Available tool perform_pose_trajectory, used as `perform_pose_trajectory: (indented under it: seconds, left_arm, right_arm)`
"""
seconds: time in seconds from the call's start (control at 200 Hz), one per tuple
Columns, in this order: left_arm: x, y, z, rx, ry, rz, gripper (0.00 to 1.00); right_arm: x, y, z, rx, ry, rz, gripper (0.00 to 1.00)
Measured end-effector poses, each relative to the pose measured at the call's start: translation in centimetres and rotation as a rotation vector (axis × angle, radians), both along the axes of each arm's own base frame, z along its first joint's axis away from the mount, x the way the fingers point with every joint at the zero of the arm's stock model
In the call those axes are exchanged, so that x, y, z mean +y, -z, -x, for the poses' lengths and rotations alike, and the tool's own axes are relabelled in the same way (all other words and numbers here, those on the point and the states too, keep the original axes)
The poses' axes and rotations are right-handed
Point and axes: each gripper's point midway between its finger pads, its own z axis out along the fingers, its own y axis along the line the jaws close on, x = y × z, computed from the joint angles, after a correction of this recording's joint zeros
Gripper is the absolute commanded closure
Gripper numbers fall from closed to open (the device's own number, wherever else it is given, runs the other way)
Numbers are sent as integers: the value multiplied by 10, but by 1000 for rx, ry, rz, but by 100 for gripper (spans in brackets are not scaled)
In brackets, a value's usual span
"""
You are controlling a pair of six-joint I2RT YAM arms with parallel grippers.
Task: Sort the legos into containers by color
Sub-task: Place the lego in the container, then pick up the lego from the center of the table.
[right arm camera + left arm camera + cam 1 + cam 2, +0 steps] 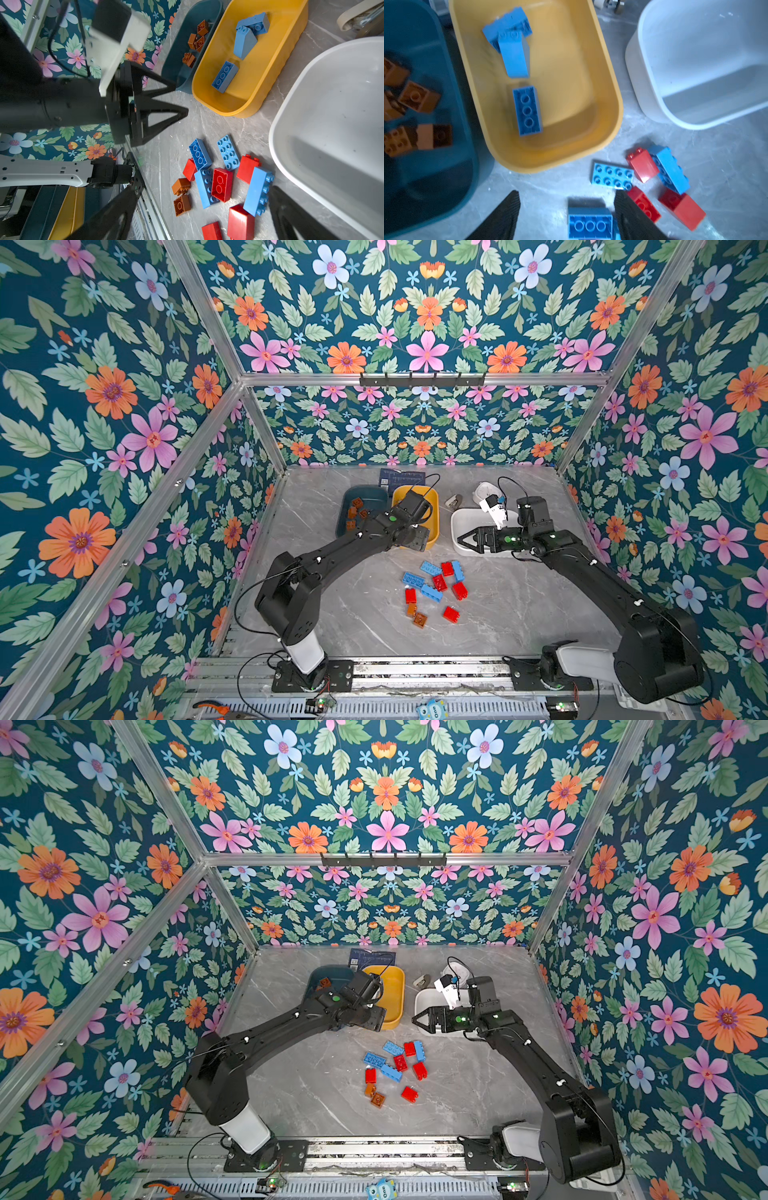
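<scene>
top views: left arm (353, 547) covers part of teal tub (370, 494) and yellow tub (435, 526); dark card (402, 479) behind them. right gripper (467, 540) jaws wide, holding nothing, over white tub (459, 522) edge. loose on table (365, 635) between arms: 4 blue bricks (432, 593), 5 red bricks (451, 614), 2 brown bricks (419, 619).
left wrist: left gripper (566, 193) fingers apart, nothing held, above table near yellow tub; 3 blue bricks inside it.
right wrist: teal tub holds 5 brown bricks.

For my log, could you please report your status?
Left gripper open, right gripper open, both empty. Blue legos in yellow tub, browns in teal tub; pile unblocked.
</scene>
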Motion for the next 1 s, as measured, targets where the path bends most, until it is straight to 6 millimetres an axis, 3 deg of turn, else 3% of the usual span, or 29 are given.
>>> perform_pose_trajectory:
  seconds: [0.155, 0.27, 0.43, 0.63, 1.0]
  left_arm:
    - [2, 16, 40, 41, -132, 78, 28]
    - [11, 22, 47, 46, -346, 185, 28]
    - [21, 47, 67, 121, -635, 292, 32]
    - [11, 63, 64, 183, -830, 357, 33]
    - [3, 94, 66, 244, -948, 327, 40]
  right_arm:
    - [1, 1, 1, 10, 1, -8, 1]
    - [1, 3, 2, 15, 0, -8, 1]
    - [1, 8, 5, 27, -7, -13, 1]
    - [2, 10, 6, 27, -16, -23, 1]
    - [1, 21, 9, 55, -21, -32, 1]
